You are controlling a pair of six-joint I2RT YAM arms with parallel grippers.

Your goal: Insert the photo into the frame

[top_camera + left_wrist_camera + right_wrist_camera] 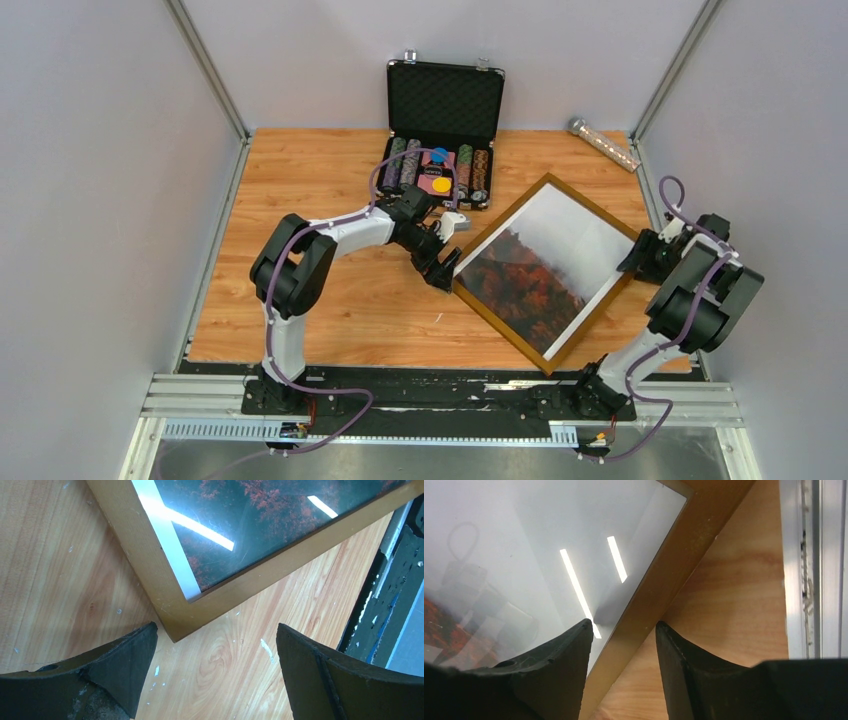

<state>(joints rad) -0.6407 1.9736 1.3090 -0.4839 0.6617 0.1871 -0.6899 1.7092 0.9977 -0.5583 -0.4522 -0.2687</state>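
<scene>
The rectangular wooden picture frame (501, 329) is light brown. The paper photo (545, 265) has red-orange trees and white fog. The wooden worktop (320, 200) is streaky orange-brown.

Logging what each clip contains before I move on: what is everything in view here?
frame: one, light-brown wood, lying at an angle on the table's right half
photo: one, red-orange trees fading to pale fog, inside the frame under the pane
case: one, black, open, far edge
chips: several rows, mixed colours, in the case
tube: one, clear-silvery, far right corner
table: one, orange-brown wood
left gripper: black, open, at the frame's left corner, not touching
right gripper: black, part open, at the frame's right rail
</scene>
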